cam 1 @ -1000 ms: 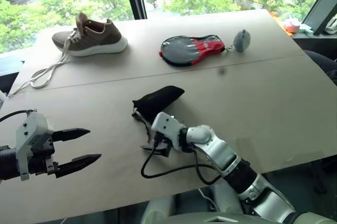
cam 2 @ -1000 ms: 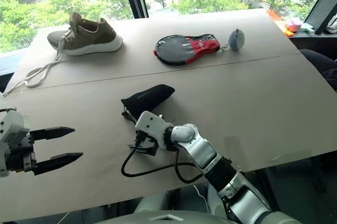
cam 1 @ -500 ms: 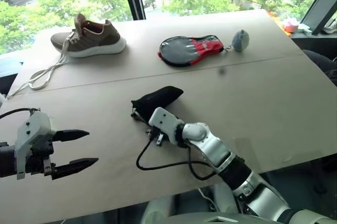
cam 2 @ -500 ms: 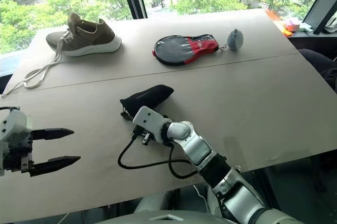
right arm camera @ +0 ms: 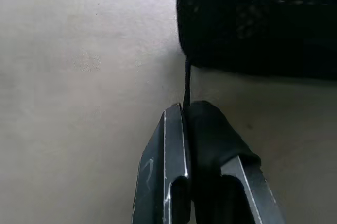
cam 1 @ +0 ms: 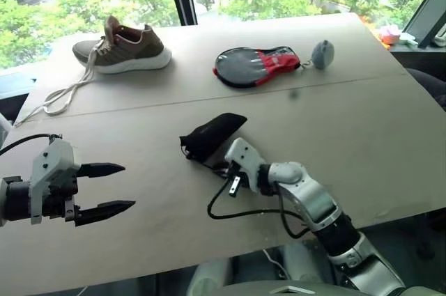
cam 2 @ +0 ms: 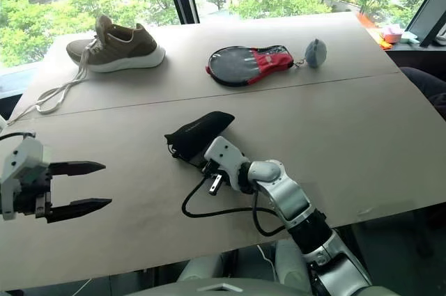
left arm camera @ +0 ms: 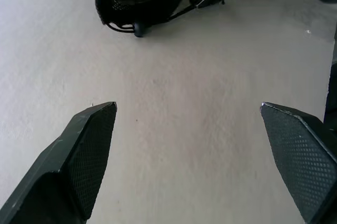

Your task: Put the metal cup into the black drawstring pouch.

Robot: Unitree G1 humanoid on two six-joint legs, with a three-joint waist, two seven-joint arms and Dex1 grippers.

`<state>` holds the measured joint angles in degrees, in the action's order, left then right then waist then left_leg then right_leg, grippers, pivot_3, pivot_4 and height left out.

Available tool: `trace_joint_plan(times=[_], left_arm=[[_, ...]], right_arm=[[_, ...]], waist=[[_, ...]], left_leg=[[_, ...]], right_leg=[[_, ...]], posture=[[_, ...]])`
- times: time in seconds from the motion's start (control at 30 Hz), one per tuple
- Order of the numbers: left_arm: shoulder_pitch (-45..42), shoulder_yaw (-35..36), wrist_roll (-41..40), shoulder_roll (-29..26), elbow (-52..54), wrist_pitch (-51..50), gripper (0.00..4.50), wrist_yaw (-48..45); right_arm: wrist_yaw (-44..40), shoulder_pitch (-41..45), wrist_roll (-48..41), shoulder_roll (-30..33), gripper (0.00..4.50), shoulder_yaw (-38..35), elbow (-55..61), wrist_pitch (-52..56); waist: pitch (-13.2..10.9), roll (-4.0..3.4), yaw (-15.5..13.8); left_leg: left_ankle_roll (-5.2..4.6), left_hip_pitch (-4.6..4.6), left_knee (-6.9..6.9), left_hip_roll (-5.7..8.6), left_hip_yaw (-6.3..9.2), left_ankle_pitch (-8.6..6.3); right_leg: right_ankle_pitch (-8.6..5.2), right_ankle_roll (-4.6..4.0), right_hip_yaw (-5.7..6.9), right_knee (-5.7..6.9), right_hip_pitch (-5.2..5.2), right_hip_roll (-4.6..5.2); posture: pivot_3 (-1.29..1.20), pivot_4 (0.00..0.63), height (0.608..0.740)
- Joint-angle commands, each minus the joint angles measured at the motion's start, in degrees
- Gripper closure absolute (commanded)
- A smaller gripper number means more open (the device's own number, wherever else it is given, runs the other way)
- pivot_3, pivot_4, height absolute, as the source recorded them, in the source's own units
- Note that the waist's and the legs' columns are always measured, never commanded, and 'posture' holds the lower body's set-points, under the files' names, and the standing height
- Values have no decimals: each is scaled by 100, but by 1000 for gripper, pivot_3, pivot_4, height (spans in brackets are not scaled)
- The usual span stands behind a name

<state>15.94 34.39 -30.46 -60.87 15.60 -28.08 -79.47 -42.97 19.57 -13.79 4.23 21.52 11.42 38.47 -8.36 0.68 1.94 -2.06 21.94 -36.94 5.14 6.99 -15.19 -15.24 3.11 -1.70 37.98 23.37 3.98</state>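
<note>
A: What has changed in the last second?

B: The right gripper (right arm camera: 184,110) has closed. It lay open on the table (cam 1: 362,122) just in front of the pouch's mouth; now it has come up and to the right a little, and its fingers are pinched together on the thin drawstring cord (right arm camera: 187,81). The left gripper (cam 1: 128,186) has hardly moved.

A: And what is the left doing?

B: It hovers over the near left of the table with its fingers spread wide and nothing between them, well apart from the pouch.

A: Where is the black drawstring pouch (cam 1: 212,132)?

B: It lies on its side in the middle of the table, with its mouth toward the near left, just beside the right gripper. The cord runs taut from the mouth to the closed fingers.

A: And the metal cup?

B: I cannot tell. The pouch looks filled out rather than flat, so I judge that the cup is already inside, but the mouth is too dark to confirm it.

A: So how far along is the task?

B: Late, I think. If the cup is in, what is left is pulling the cord to cinch the mouth. The shoe (cam 1: 125,45), the paddle case (cam 1: 254,66) and the grey fuzzy ball (cam 1: 322,52) sit along the far side, well clear.
</note>
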Motion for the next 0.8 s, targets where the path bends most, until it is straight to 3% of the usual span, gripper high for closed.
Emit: trace_joint_plan(times=[0.03, 0.2, 0.4, 0.57, 0.8], left_arm=[[-563, -507, 16, 66, -106, 201, 0, 222], [-1768, -1335, -154, 448, -230, 58, 0, 660], [-3180, -2282, -106, 1480, -397, 197, 0, 1301], [-4041, -2671, -61, 2328, -590, 232, 0, 1894], [-4971, -2995, 184, 3054, -1042, 239, 0, 2584]], right_arm=[[-35, 149, -1226, -134, 4478, -919, 736, 818], [683, 659, -2881, -474, 4478, -2500, 806, 1840], [2409, 1841, -4345, -1074, 4478, -3893, 253, 2159], [2951, 2385, -4586, -913, 4478, -4005, 42, 2020], [2835, 2825, -4110, -188, 4478, -3568, -43, 1725]], waist=[[-1, -1, 25], [3, 5, 16], [0, -1, 50], [0, -2, 58], [2, 0, 62]], left_leg=[[0, -2, 2, 0, 0, 0], [-1, 0, 7, 2, -1, 0], [1, 10, 8, 2, -5, 2], [0, 24, -4, 4, -11, 3], [-2, 49, -43, 7, -9, 3]], right_leg=[[0, 0, -5, 1, 0, 0], [1, 0, -3, 1, 3, 2], [1, 0, -4, 6, 21, 1], [1, 1, -1, 7, 33, 4], [2, 2, 9, 16, 36, 5]], posture=[[0, 150, 740], [0, 150, 740], [0, 150, 740], [0, 150, 740], [0, 150, 740]])
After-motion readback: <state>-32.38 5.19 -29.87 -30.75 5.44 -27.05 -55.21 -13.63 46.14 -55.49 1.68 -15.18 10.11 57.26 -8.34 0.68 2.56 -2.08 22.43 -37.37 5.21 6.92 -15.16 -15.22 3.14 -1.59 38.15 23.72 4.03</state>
